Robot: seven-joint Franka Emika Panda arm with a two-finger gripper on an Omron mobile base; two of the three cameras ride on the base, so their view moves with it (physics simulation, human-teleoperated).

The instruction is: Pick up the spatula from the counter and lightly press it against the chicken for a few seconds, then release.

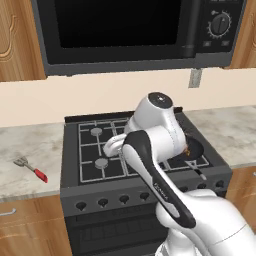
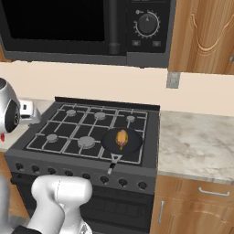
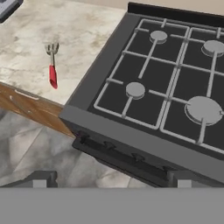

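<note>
You are at the very start of this job: none of its steps is done yet. The spatula [image 3: 52, 66] lies flat on the marble counter [image 3: 74, 30] to the left of the stove [image 3: 131, 136], near the counter's front edge, with its red handle toward that edge and its metal head toward the wall, and nothing touches it. Your gripper [image 3: 111, 179] hangs above the stove's front left corner, well apart from the spatula, and its jaws stand wide apart with nothing between them. The chicken [image 2: 121, 138] sits in the dark frying pan [image 2: 133, 145] on the front right burner, on the far side of the stove from the tool. Everything is left for you: bring the hand over to the counter, come down on the red handle, close on it, lift, carry the spatula across the burners, rest its head lightly on the chicken for a few seconds, then let go.
</note>
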